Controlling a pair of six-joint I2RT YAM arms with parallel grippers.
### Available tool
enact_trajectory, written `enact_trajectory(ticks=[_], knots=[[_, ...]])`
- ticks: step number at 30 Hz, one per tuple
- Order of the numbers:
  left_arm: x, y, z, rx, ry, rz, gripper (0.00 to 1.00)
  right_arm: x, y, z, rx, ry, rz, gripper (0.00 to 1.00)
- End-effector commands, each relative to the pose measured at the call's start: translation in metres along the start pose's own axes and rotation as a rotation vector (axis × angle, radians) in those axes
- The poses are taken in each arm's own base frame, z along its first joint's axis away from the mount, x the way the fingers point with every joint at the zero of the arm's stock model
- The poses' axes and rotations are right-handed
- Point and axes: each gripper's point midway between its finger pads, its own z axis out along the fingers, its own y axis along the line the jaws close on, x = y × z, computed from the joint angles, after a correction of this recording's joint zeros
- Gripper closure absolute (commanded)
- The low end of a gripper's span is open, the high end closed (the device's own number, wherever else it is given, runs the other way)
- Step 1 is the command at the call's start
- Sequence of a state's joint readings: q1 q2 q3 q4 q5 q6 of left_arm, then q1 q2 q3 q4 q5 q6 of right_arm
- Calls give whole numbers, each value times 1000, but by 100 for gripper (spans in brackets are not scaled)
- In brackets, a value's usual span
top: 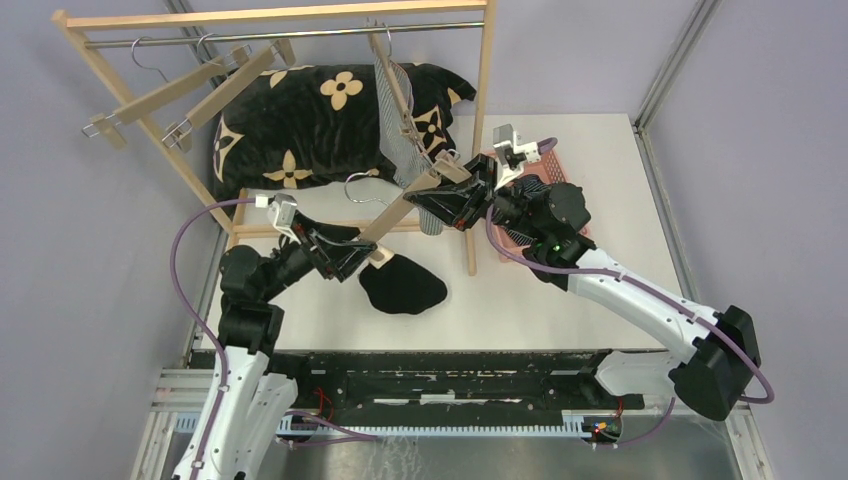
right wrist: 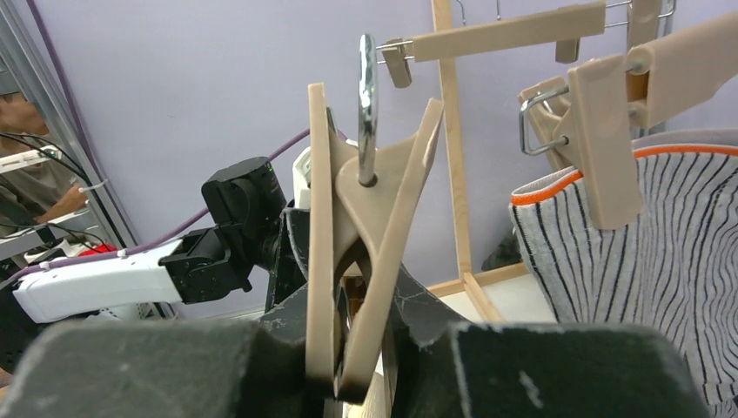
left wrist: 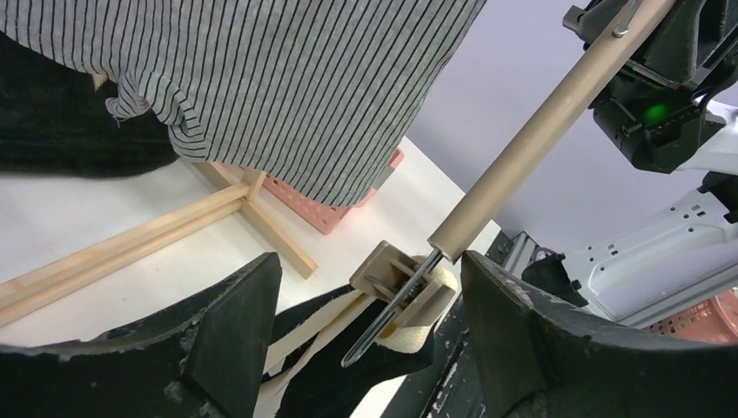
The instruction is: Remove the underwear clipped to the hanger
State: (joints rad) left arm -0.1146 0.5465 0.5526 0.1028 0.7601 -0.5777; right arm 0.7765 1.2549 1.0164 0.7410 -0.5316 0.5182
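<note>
A wooden clip hanger (top: 400, 210) slants between my two grippers. My right gripper (top: 455, 190) is shut on its upper end; in the right wrist view (right wrist: 361, 322) the jaws pinch the wooden pieces below the metal hook (right wrist: 367, 104). My left gripper (top: 365, 255) is open, its fingers (left wrist: 235, 322) on either side of the lower clip (left wrist: 405, 287). That clip holds the waistband of the black underwear (top: 405, 285), which hangs above the table. The grey-white striped underwear (top: 400, 120) hangs clipped on another hanger on the rack and fills the top of the left wrist view (left wrist: 305, 87). The navy underwear is not clearly in view.
The wooden rack (top: 485, 120) stands at the back with two bare hangers (top: 190, 95) on its rail. The black cushion with tan flowers (top: 300, 110) lies behind it. A pink basket (top: 553, 158) sits under my right arm. Rack foot bars (left wrist: 130, 239) cross the table.
</note>
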Motion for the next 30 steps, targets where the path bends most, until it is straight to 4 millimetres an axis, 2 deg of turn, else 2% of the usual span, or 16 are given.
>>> enact_trajectory(ticks=[1, 8, 9, 10, 11, 16, 17, 19, 20, 21, 22, 26, 30], knots=[[-14, -9, 1, 30, -36, 65, 23, -25, 6, -3, 4, -74, -50, 99], [-11, -18, 1, 86, -31, 50, 62, -21, -2, -1, 35, -75, -54, 99], [-11, -20, 1, 98, -30, 54, 71, -20, -4, 0, 37, -74, -51, 99], [-11, -22, 0, 112, -30, 57, 92, -19, -5, 1, 41, -72, -49, 99], [-13, -23, 1, 118, -35, 59, 97, -18, -6, 2, 42, -69, -45, 99], [-21, -31, 1, 148, -64, 84, 97, -12, -10, 4, 43, -57, -29, 99], [-24, -32, 1, 151, -69, 89, 93, -12, -10, 4, 42, -56, -27, 99], [-30, -37, 0, 161, -79, 106, 50, -13, -8, 4, 38, -56, -25, 99], [-33, -41, -1, 167, -86, 119, 32, -13, -6, 4, 31, -55, -23, 99], [-36, -43, -2, 174, -95, 133, 4, -14, -5, 3, 27, -55, -23, 99], [-40, -48, -3, 181, -110, 151, 0, -14, -4, 3, 24, -55, -22, 99], [-51, -57, -6, 199, -140, 189, 0, -15, -1, 3, 11, -57, -11, 99], [-49, -54, -2, 208, -123, 184, 2, -18, 2, 5, -7, -67, 5, 99]])
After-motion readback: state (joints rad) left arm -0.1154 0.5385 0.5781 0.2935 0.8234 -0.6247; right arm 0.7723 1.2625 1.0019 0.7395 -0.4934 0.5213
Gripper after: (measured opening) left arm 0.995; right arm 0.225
